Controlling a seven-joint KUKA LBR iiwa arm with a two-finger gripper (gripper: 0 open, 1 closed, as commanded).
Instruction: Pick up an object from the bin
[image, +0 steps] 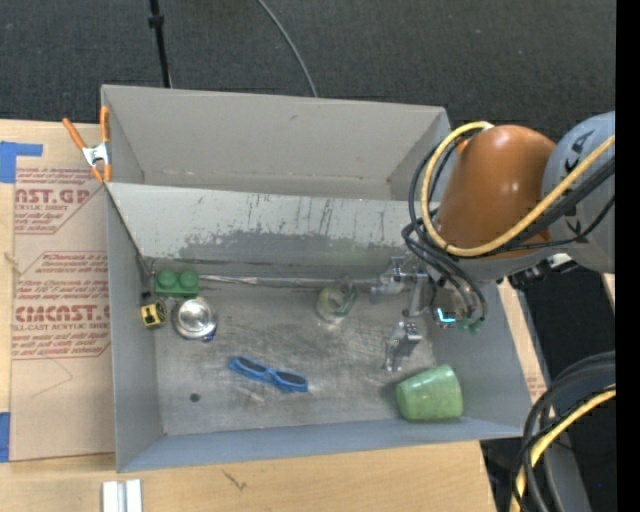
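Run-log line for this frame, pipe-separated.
jaws: low at bin right, just behind green block | on floor, left: blue tool, silver can, green brick

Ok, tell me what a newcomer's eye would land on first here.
The arm's orange cover at the right stands out, its gripper low in the bin beside a light green block in the near right corner. At the left sit a shiny round can and a green brick; a blue thing lies mid-floor.
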